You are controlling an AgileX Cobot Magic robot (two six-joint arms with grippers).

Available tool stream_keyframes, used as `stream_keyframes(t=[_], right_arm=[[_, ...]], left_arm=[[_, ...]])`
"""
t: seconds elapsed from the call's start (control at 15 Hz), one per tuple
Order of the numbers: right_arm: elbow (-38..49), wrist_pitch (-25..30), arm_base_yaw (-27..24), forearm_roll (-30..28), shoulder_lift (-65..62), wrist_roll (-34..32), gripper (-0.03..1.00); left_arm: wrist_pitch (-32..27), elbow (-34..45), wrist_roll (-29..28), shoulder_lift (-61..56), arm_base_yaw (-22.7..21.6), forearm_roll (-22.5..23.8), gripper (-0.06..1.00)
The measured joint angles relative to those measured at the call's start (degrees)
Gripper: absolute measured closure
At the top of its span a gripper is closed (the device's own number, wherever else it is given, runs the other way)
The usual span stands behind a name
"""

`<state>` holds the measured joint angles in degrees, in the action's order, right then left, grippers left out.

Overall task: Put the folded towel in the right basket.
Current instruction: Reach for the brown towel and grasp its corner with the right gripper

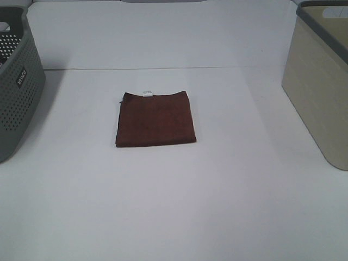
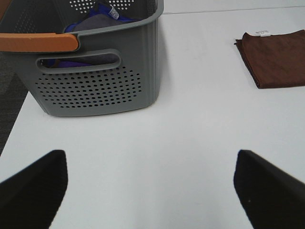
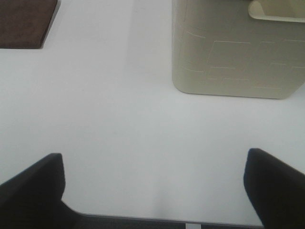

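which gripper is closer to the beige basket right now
Right. The right gripper faces the beige basket close ahead; the left gripper is over by the grey basket, beyond the towel.

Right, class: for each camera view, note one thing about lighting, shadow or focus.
Exterior high: flat bright light washes out the table, and the folded towel casts almost no shadow. Left wrist: the left gripper shows as dark, soft-edged shapes, while the grey basket looks sharper. Right wrist: the right gripper is dark and blurred; the right basket has an embossed pattern that reads clearly.
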<state>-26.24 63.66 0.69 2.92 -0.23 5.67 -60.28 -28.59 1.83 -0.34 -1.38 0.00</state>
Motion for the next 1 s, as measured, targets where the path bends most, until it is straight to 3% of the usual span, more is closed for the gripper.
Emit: stream_keyframes(t=[1.0], right_arm=[[0.00, 0.00, 0.00, 0.00, 0.00, 0.00, -0.01]], left_arm=[[0.00, 0.00, 0.00, 0.00, 0.00, 0.00, 0.06]])
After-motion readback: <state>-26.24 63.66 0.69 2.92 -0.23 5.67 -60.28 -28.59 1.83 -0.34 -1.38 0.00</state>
